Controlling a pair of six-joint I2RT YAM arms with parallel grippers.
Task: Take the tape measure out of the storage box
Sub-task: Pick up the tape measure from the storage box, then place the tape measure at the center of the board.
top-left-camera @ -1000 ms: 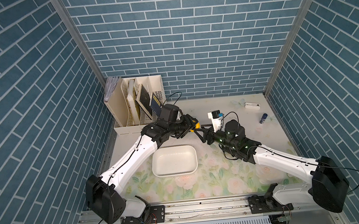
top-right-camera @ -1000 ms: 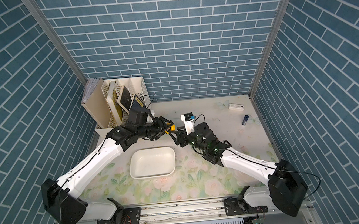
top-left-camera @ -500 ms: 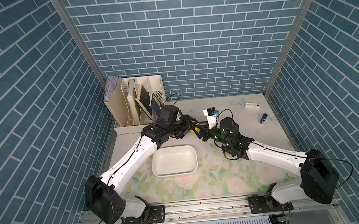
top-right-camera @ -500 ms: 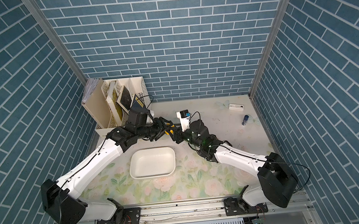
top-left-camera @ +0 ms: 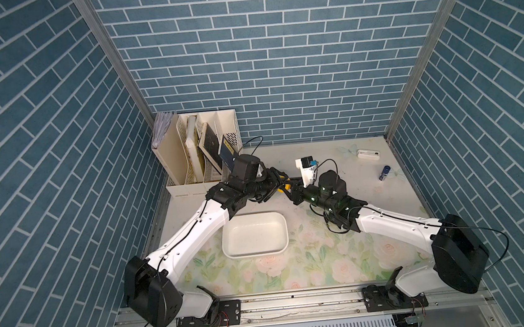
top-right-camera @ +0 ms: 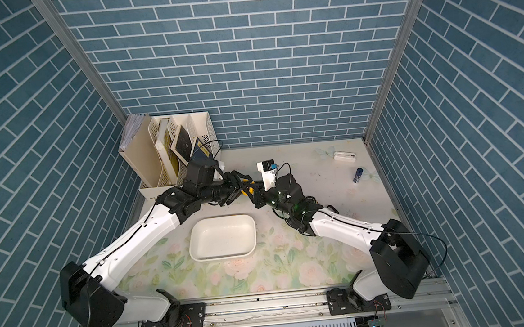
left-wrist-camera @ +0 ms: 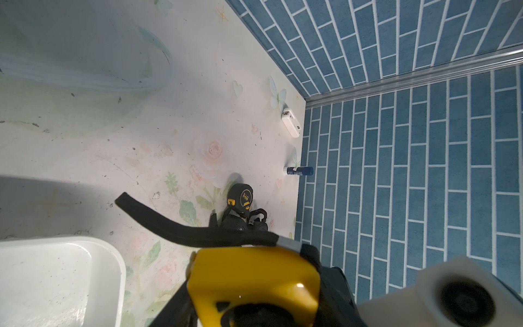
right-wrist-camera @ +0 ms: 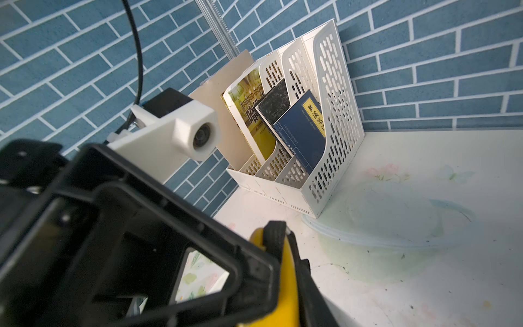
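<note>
Tape measure [left-wrist-camera: 254, 277]: glossy yellow plastic case with rounded edges and a black hub. It is held in the air just behind the storage box [top-left-camera: 254, 236], outside it.
Pointing: it is too hidden in both top views to give its long axis. Its black woven strap [left-wrist-camera: 181, 226] leaves one corner and curves free.
Left pincer [top-left-camera: 277, 185]: clamped on the tape measure.
Right pincer [top-left-camera: 290, 190]: closed on it from the opposite side.
Storage box: shallow, smooth white tub with rounded corners, on the floral bench [top-left-camera: 327, 262].
Around: a slotted cream file rack [top-left-camera: 176, 159] with books stands far left. A blue tube [top-left-camera: 384, 172] and a white case [top-left-camera: 368, 154] lie far right. A smaller black-and-yellow measure [left-wrist-camera: 239, 198] lies on the bench.
</note>
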